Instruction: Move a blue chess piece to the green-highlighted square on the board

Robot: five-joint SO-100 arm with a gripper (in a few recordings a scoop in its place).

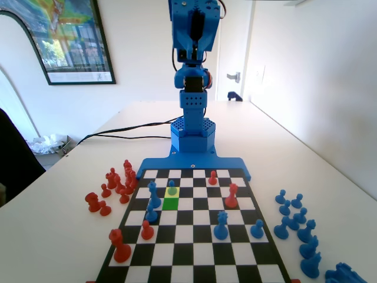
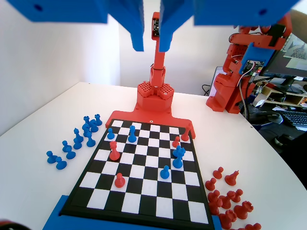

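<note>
White walls and a wide white table [image 1: 277,141] surround me, with the board [image 1: 194,236] lying flat at the foot of my blue arm [image 1: 193,112]. Red captured pieces [image 1: 115,186] crowd the table on the fixed view's left side, blue ones [image 1: 297,227] on its right. On the board, the green-highlighted square [image 1: 171,204] sits in the left half of the fixed view — just in front of a pale yellow square [image 1: 171,192]. The blue chess piece [image 1: 171,188], a small pawn, stands on that yellow square, so directly behind the green one. My gripper [image 2: 151,45] hangs high above the board in the wrist view — jaws slightly parted, holding nothing.
</note>
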